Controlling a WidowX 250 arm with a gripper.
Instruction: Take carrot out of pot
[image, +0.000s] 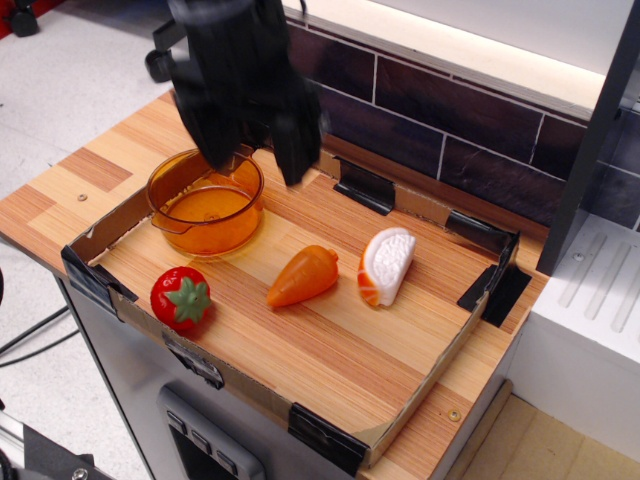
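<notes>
Judging the carrot (303, 276), lying on the desk (330, 350) outside the pot (205, 203), as light, rigid and slick, we advise gripping its thick middle; gripper (252, 150) hangs apart, empty.

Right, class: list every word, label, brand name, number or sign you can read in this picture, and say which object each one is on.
None: no readable text shows anywhere.
The carrot, pot, strawberry and white-and-orange toy piece are plain, with no print on them.
The gripper is motion-blurred; no marking can be made out on it.
The wooden tray and tile wall carry no labels.
</notes>
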